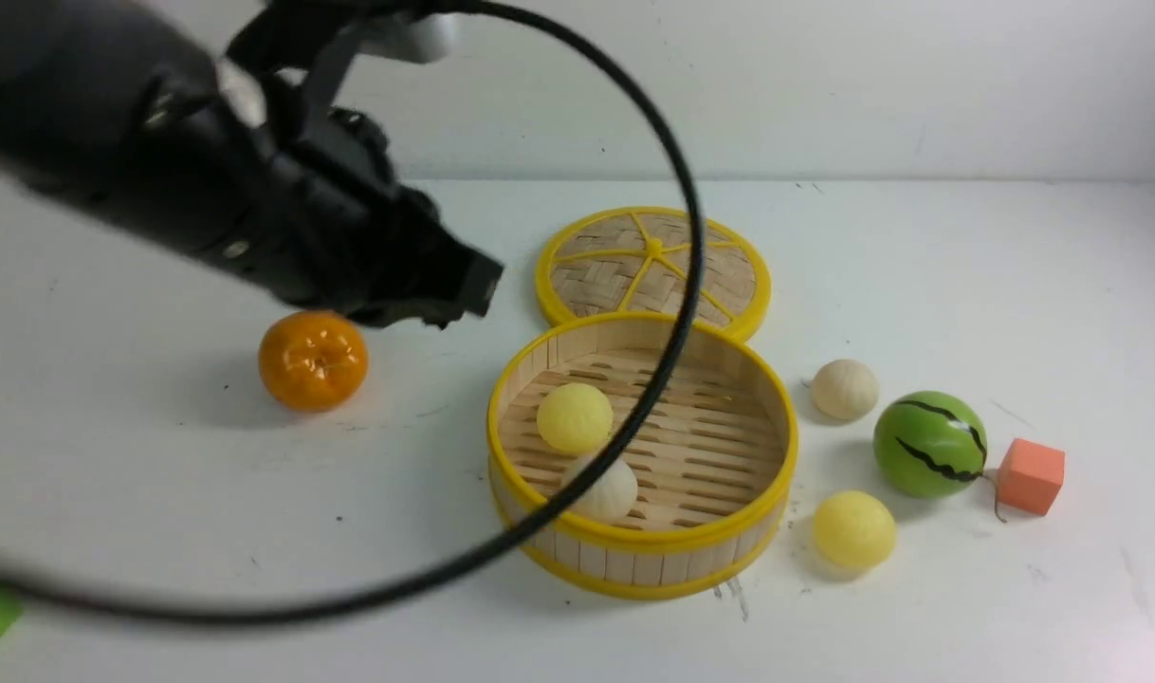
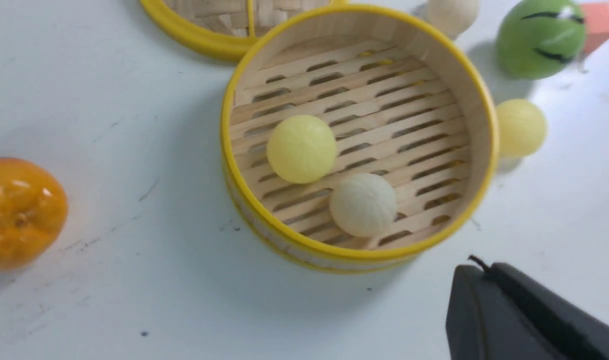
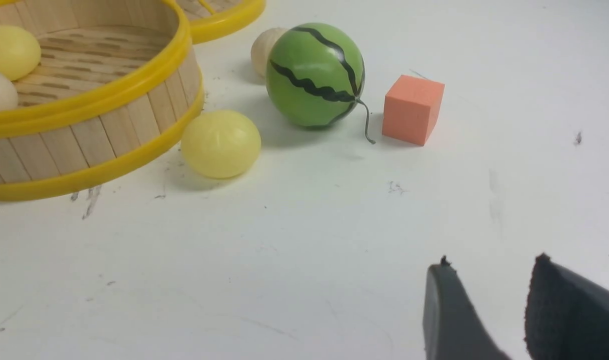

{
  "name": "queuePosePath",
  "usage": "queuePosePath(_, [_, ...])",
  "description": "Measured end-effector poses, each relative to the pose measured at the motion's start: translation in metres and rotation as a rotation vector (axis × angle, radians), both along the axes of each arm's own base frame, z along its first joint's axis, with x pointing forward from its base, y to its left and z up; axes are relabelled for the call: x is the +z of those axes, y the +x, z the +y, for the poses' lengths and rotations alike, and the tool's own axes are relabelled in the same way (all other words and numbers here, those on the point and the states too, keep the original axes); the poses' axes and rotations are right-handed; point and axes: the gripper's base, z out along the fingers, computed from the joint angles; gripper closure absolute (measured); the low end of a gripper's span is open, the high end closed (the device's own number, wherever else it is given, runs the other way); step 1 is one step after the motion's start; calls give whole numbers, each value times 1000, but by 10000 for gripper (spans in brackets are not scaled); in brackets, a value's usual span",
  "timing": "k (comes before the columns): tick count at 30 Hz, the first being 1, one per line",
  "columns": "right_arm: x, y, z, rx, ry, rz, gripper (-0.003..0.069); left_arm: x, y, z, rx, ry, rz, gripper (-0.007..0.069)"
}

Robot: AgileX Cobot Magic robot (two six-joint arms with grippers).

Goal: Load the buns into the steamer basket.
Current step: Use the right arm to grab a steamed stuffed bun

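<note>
The steamer basket (image 1: 634,566) stands mid-table and holds a pale yellow bun (image 1: 575,417) and a cream-white bun (image 1: 604,491). Another cream-white bun (image 1: 844,389) and another yellow bun (image 1: 853,529) lie on the table to its right. My left gripper (image 1: 468,283) hovers left of the basket, above the table. In the left wrist view its fingers lie together, empty (image 2: 477,270), near the basket (image 2: 354,255). My right gripper (image 3: 489,265) is open and empty, low over bare table, short of the outer yellow bun (image 3: 220,144). It is out of the front view.
The woven lid (image 1: 653,266) lies behind the basket. A tangerine (image 1: 312,360) sits left of it, under my left arm. A watermelon ball (image 1: 929,444) and an orange cube (image 1: 1030,476) stand at the right. My left arm's black cable (image 1: 677,313) loops across the basket.
</note>
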Motion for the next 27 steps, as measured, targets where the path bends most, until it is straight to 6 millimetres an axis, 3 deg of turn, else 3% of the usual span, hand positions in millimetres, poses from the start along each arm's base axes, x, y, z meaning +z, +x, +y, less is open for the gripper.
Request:
queuePosePath(5, [0,0,0,0,0,0,420,-41,-80,46,55,-143,-168,638])
queuePosePath(11, [0,0,0,0,0,0,420,-103,-136,82,120,-255,-338,638])
queuePosePath(14, [0,0,0,0,0,0,420,-120,-162,97,134,-342,-464,638])
queuePosePath(18, [0,0,0,0,0,0,420,-135,-181,107,125,-403,-551,638])
queuePosePath(21, [0,0,0,0,-3,-1,420,-135,-184,109,125,-421,-575,638])
queuePosePath(24, [0,0,0,-1,-4,-5,420,-137,-185,108,121,-429,-551,638])
queuePosePath(27, [1,1,2,-15,128,-21,420,-143,-186,106,101,-425,-470,638])
